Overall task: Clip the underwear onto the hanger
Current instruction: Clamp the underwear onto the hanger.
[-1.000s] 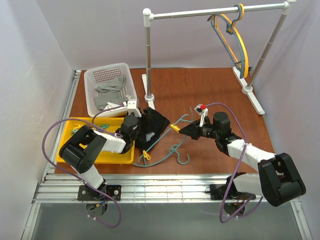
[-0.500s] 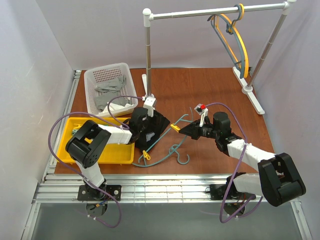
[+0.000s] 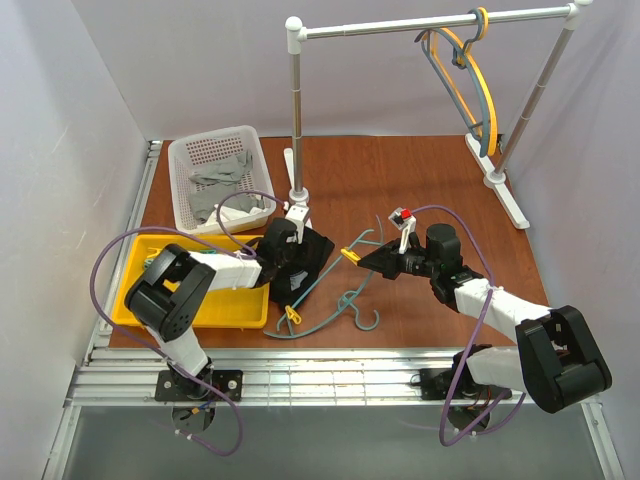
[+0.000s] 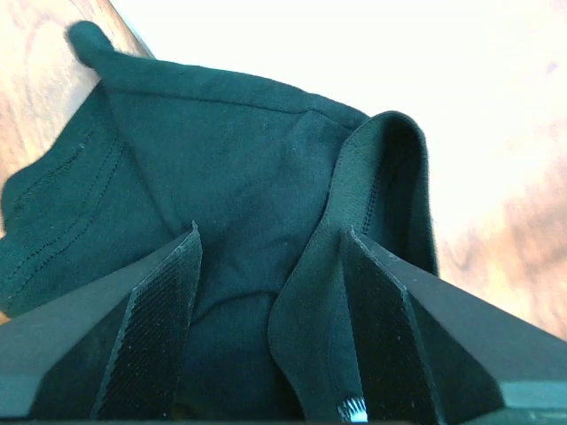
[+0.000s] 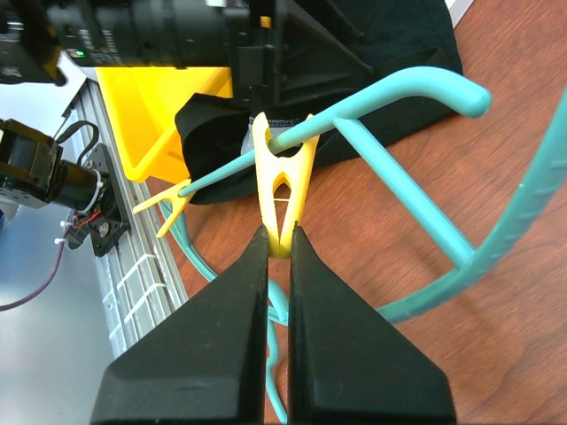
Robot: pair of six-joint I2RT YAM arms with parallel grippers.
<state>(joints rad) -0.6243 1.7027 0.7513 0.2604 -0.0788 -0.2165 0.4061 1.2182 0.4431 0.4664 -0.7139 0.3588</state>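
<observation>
Underwear [image 4: 221, 168], black, soft, crumpled, stitched hems, folded edge

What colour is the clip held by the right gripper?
Yellow clip; the right wrist view shows it best.

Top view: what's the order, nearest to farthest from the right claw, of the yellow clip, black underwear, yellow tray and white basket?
1. Yellow clip, pinched in the right gripper.
2. Underwear, just to its left.
3. Yellow tray, near left, and white basket, far left: too close to call.
</observation>
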